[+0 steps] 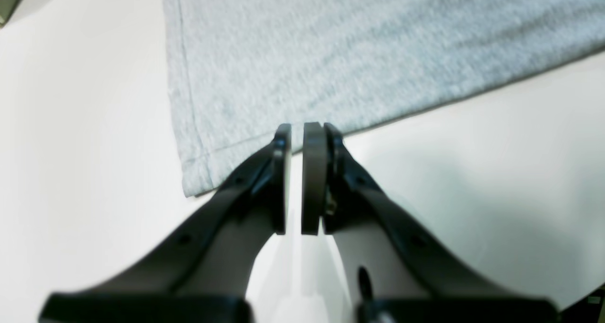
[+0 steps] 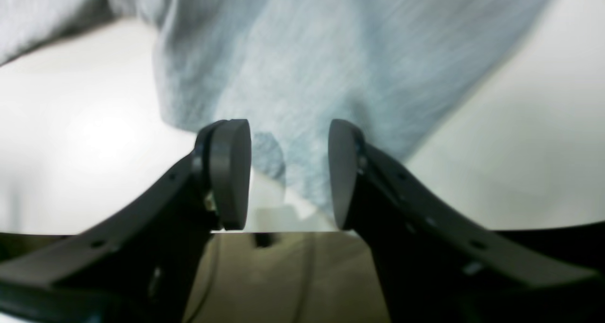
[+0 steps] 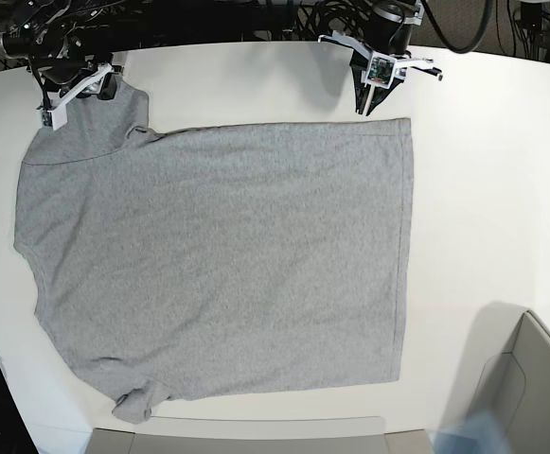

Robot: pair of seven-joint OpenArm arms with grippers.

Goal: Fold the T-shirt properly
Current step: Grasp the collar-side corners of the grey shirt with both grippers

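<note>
The shirt [image 3: 227, 265], grey and plain side up, lies spread flat on the white bench [image 3: 483, 189], its hem toward the right edge of the base view and its collar end toward the left; one sleeve points to the top left corner, the other [image 3: 133, 402] curls at the bottom left. The left gripper [image 3: 367, 104] stands at the shirt's upper hem corner, on the side away from the camera. In the left wrist view this gripper [image 1: 297, 129] has its fingers [image 1: 313, 171] drawn almost together, a thin slit between the pads, their tips at the shirt's folded edge just beside the stitched hem corner [image 1: 191, 181]; whether cloth is caught between them cannot be told, though the view is fairly sharp. The right gripper [image 3: 76, 92] sits at the upper sleeve, at the shirt's top left in the base view. In the right wrist view its fingers [image 2: 231, 171] are spread apart and released, with a sleeve of the shirt [image 2: 302, 100] lying spread on the bench seen between and beyond the pads; the cloth appears to touch neither pad, though blur leaves this uncertain. A grey bin [image 3: 530, 388] stands off the shirt's lower hem corner, apart from the cloth, and cables [image 3: 256, 14] run beyond the bench's far edge.
</note>
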